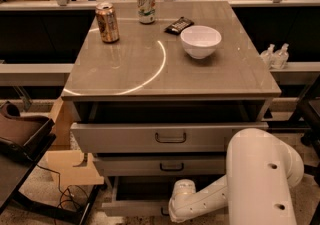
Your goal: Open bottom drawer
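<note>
Gripper [170,213] low at the bottom drawer [134,208] front; can't tell if it's clamped.
Pull straight back along the slides, level and steady; don't lift into the middle drawer [130,165].

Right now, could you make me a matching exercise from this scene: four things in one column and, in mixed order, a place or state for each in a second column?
Things:
1. bowl
2. gold can
3. bottom drawer
4. gripper

Places or states:
a. back left of the table
b. low down, at the bottom drawer's front
c. partly pulled out
d. white, on the right side of the table

Pairs: 1-d, 2-a, 3-c, 4-b
</note>
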`<state>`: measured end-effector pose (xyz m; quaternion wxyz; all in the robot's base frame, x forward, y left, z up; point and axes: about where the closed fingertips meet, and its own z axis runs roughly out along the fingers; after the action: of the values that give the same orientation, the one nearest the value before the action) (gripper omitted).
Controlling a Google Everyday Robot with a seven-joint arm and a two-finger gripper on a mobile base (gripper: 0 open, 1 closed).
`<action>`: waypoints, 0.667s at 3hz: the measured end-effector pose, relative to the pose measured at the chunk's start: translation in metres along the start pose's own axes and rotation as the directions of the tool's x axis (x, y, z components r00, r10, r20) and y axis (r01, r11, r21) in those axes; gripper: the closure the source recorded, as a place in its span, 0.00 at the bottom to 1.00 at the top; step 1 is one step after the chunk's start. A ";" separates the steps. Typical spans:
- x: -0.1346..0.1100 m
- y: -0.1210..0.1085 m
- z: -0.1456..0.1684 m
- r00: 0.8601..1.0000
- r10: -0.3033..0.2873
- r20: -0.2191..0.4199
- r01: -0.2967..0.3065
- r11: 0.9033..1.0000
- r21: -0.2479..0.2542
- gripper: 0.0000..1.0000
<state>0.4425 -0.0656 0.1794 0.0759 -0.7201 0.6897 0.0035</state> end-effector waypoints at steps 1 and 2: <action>0.002 0.019 -0.016 0.999 0.024 -0.027 -0.023 1.000 0.020 1.00; -0.004 0.061 -0.062 0.994 0.065 -0.092 -0.061 0.997 0.048 1.00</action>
<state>0.3751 -0.0709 0.2349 0.0598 -0.6956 0.7146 -0.0433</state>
